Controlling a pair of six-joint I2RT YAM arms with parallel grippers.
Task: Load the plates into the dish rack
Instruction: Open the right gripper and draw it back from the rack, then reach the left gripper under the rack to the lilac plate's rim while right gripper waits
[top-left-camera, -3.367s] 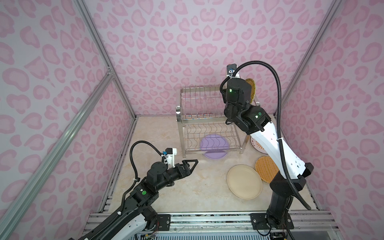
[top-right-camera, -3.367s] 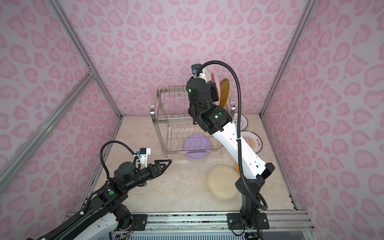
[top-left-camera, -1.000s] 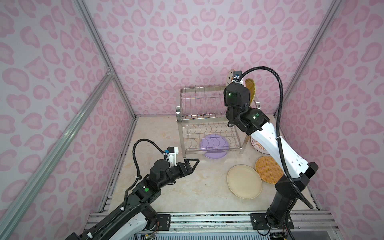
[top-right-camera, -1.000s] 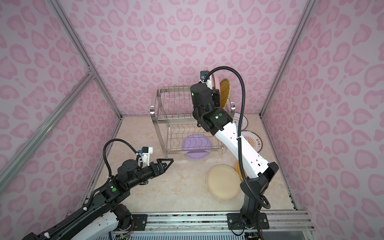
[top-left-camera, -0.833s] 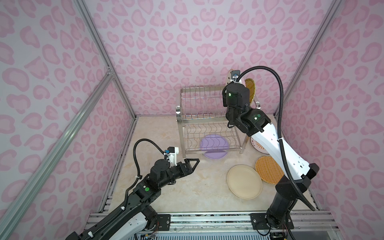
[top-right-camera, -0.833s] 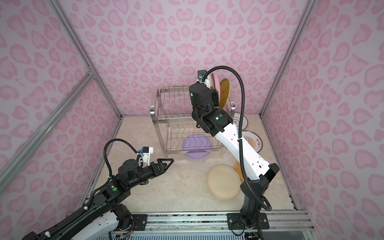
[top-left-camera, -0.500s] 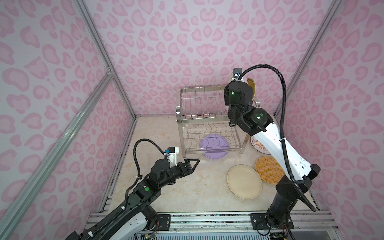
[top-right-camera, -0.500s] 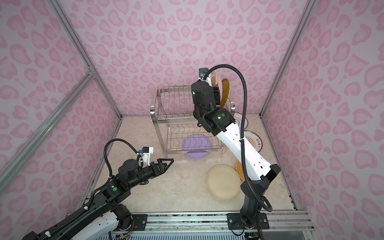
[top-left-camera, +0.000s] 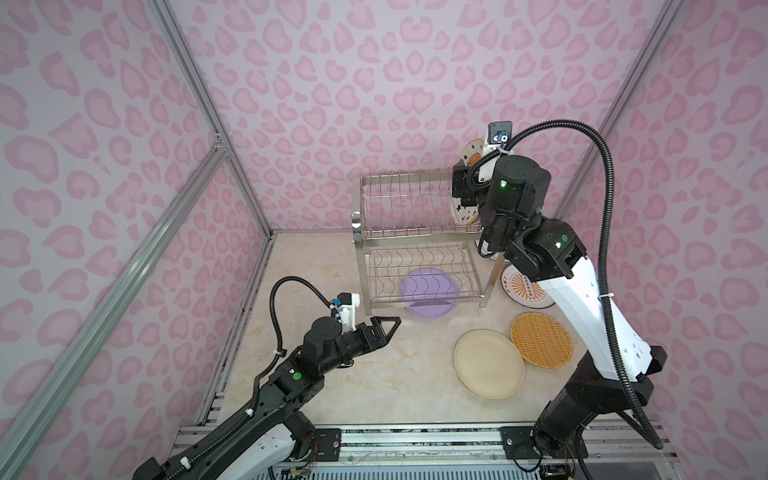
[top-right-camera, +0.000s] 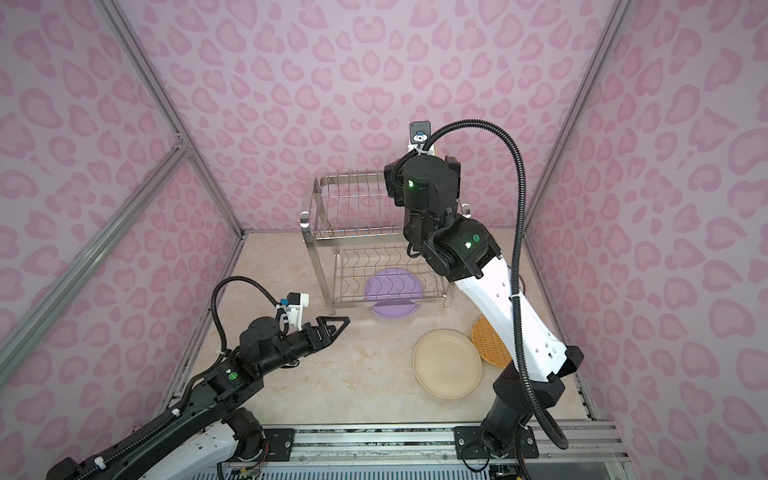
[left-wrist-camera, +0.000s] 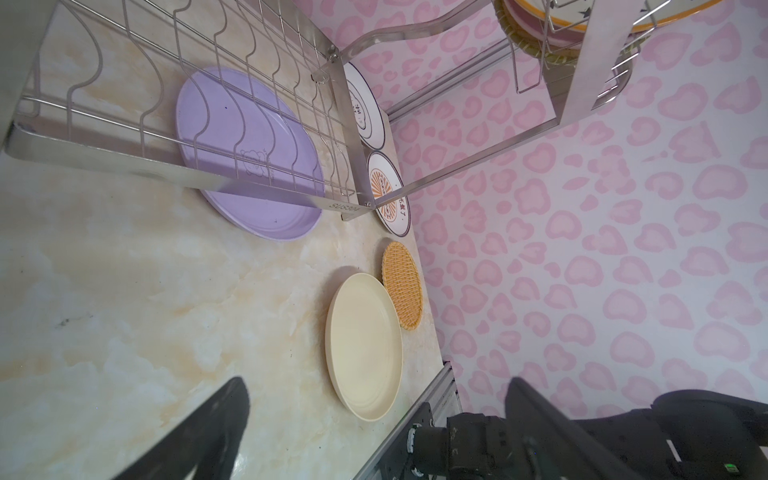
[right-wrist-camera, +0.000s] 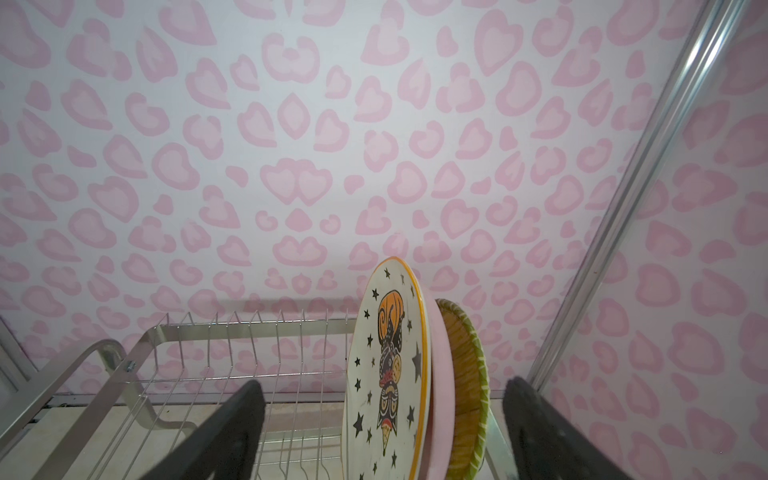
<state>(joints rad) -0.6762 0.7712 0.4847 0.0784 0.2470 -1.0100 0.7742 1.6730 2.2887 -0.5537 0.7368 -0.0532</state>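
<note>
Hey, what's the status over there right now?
Left gripper open, over table; right gripper open, at star plate. Three plates stand in rack, five lie on table. Lilac plate partly under rack.

**Layout of the work area.** The dish rack (top-left-camera: 415, 237) stands at the back of the table (top-left-camera: 374, 395), right of centre.

- **Upper tier:** At its right end three plates stand on edge, side by side. The star plate (right-wrist-camera: 386, 374) is leftmost, a second plate (right-wrist-camera: 438, 382) is just beside it, and the racked wicker plate (right-wrist-camera: 467, 374) is rightmost.
- **Right gripper:** The right gripper (right-wrist-camera: 382, 384) is at this end of the tier, one finger to either side of the three.
- **Under the lower tier:** The under-rack plate (top-left-camera: 428, 309) lies flat on the table, its front edge projecting before the rack.
- **Right of the rack:** The nearer printed plate (top-left-camera: 525, 286) lies flat, with the farther printed plate (left-wrist-camera: 363, 104) behind it.
- **Nearer the front:** The loose wicker plate (top-left-camera: 540, 340) lies with the smooth plate (top-left-camera: 488, 363) just beside it, to its left.
- **Left gripper:** The left gripper (top-left-camera: 390, 322) hovers front-left of the rack.
</note>
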